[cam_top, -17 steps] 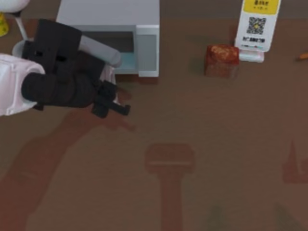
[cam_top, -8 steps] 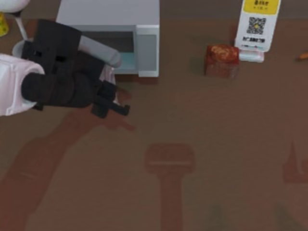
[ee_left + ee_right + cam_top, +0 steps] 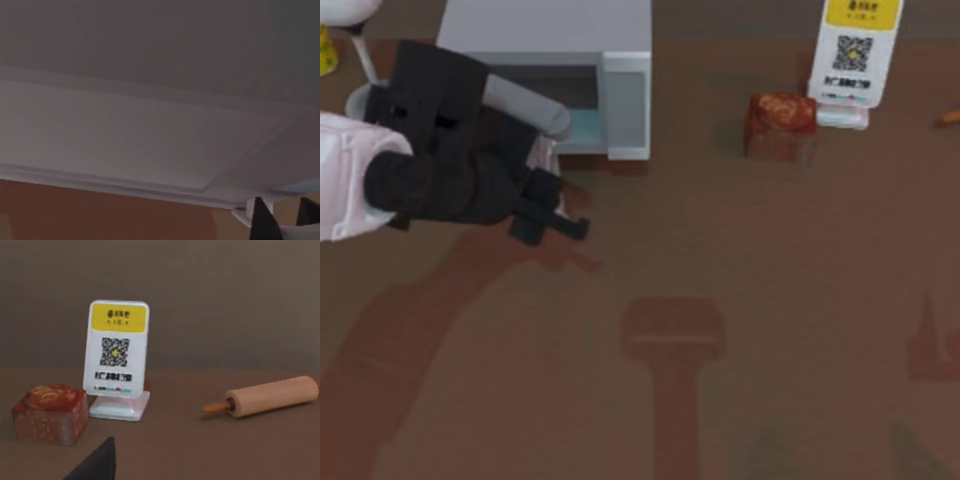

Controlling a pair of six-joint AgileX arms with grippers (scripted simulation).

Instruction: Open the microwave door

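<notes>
Brown table (image 3: 740,300) is seen from above, with the microwave (image 3: 550,70) at the far left. Its door (image 3: 525,105) is swung out, right behind the left gripper (image 3: 560,215), whose jaws can't really be made out. Right gripper (image 3: 97,462) is barely shown, fingers hidden.

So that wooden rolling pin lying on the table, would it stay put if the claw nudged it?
Probably not. The rolling pin is a smooth round cylinder lying on its side on the flat table, so a sideways nudge would likely set it rolling. It looks like solid wood, so stiff rather than floppy. Nothing touches it, so nothing nearby would stop it.
</notes>
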